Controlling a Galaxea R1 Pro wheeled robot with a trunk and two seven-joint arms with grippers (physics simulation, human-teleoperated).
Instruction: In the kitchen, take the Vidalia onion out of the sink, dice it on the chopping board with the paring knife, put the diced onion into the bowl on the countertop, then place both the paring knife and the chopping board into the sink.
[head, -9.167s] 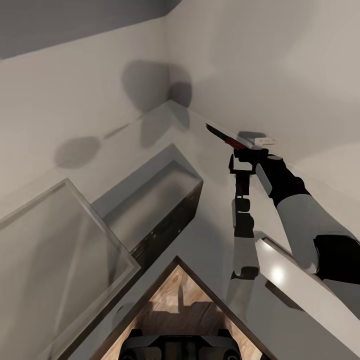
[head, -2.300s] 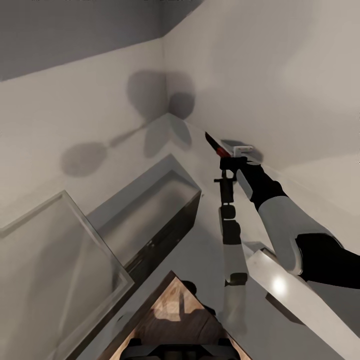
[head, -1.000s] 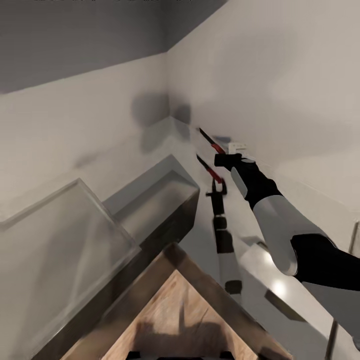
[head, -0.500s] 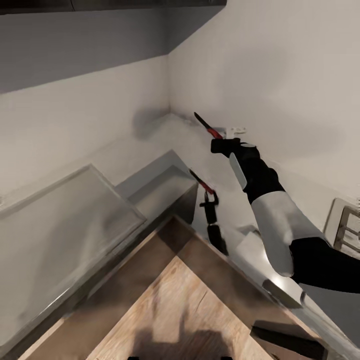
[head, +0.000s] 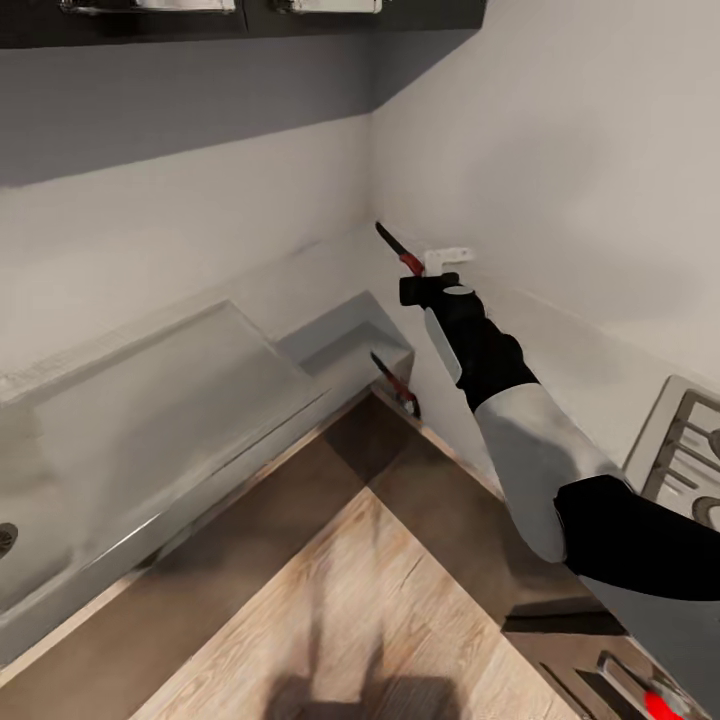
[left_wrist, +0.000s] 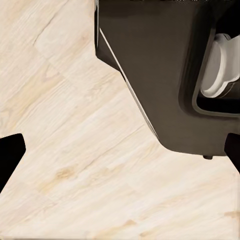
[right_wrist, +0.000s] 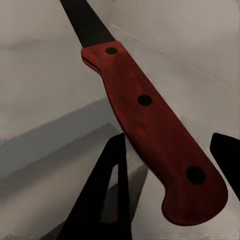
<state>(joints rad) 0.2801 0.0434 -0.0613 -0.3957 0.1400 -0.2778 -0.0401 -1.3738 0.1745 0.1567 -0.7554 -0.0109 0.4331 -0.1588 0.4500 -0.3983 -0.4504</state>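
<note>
My right gripper (head: 424, 289) is raised over the countertop (head: 565, 345) near the room's corner, shut on the paring knife (head: 400, 252). The short dark blade points up and away toward the wall. In the right wrist view the reddish riveted handle (right_wrist: 150, 115) lies between the dark fingers (right_wrist: 114, 185). The steel sink (head: 150, 400) runs along the left wall, its round drain (head: 6, 536) at the picture's edge. My left gripper (left_wrist: 120, 155) hangs open over the wooden floor (left_wrist: 75, 150). The onion, board and bowl are out of view.
A stove (head: 690, 450) with grates sits in the counter at the right. A small white fitting (head: 447, 258) is on my right gripper behind the knife. Dark upper cabinets (head: 250, 15) hang overhead. The knife's reflection (head: 395, 383) shows on the counter's corner. Light wooden floor (head: 350, 600) lies below.
The whole view has swung and pulled back, bringing the sink's drain, the stove and more floor into sight. The right gripper stays shut on the knife, held up.
</note>
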